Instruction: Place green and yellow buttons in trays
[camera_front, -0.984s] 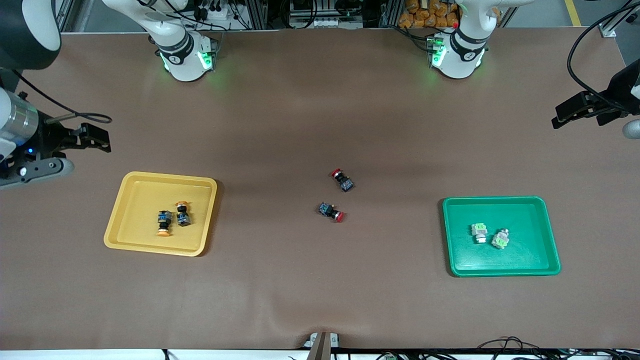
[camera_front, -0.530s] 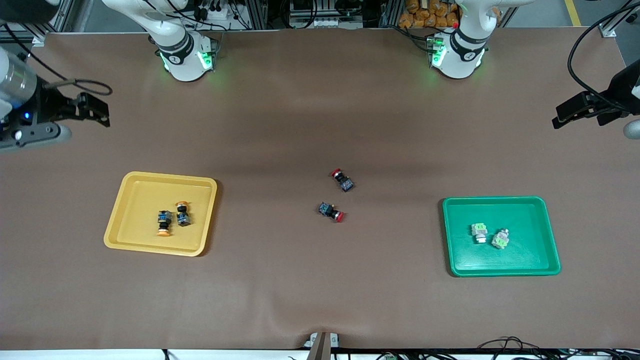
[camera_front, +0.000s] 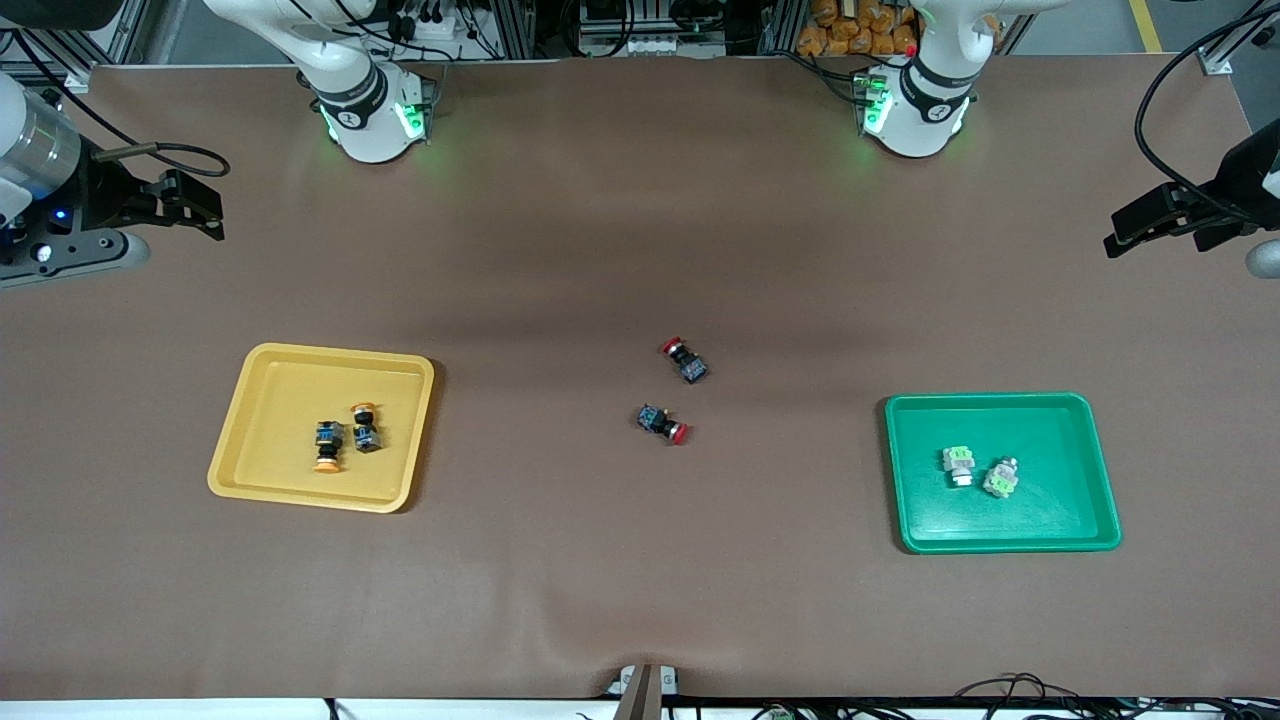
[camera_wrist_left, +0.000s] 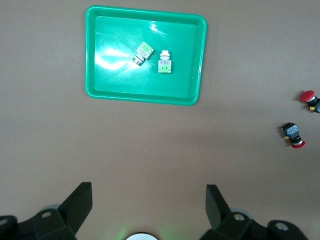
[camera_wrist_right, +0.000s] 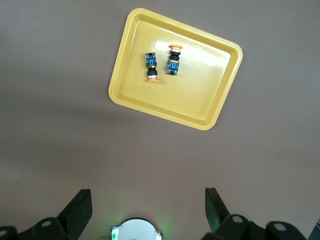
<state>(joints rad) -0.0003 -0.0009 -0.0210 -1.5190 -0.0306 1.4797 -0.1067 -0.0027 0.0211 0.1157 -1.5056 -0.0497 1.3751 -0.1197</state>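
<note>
**Four buttons lie in their trays, both claws wide apart over bare tabletop**

In the front view we take the two red-capped switches (camera_front: 675, 390) in the middle of the tabletop (camera_front: 640, 600) as our landmark. From them, toward the right arm's end, lies the yellow tray (camera_front: 250, 400), and in it two yellow buttons (camera_front: 345, 440) lie side by side, close together. From the same switches, toward the left arm's end, lies the green tray (camera_front: 1000, 535), and in it two green buttons (camera_front: 978, 471) lie just beside each other. The right claw (camera_front: 190, 210) hangs in the air at the right arm's end, over bare tabletop, away from the yellow tray. The left claw (camera_front: 1150, 222) hangs at the left arm's end, also over bare tabletop; this arm waits.

In the left wrist view we see the left claw (camera_wrist_left: 147, 207) released, its fingers (camera_wrist_left: 80, 202) spread wide and holding nothing. The green tray (camera_wrist_left: 92, 50) with both green buttons (camera_wrist_left: 152, 56) shows under it, and the red-capped switches (camera_wrist_left: 300, 117) at the edge.

In the right wrist view the right claw (camera_wrist_right: 147, 207) is released too, its fingers (camera_wrist_right: 80, 205) wide and empty. The yellow tray (camera_wrist_right: 200, 107) carries both yellow buttons (camera_wrist_right: 162, 64).
</note>
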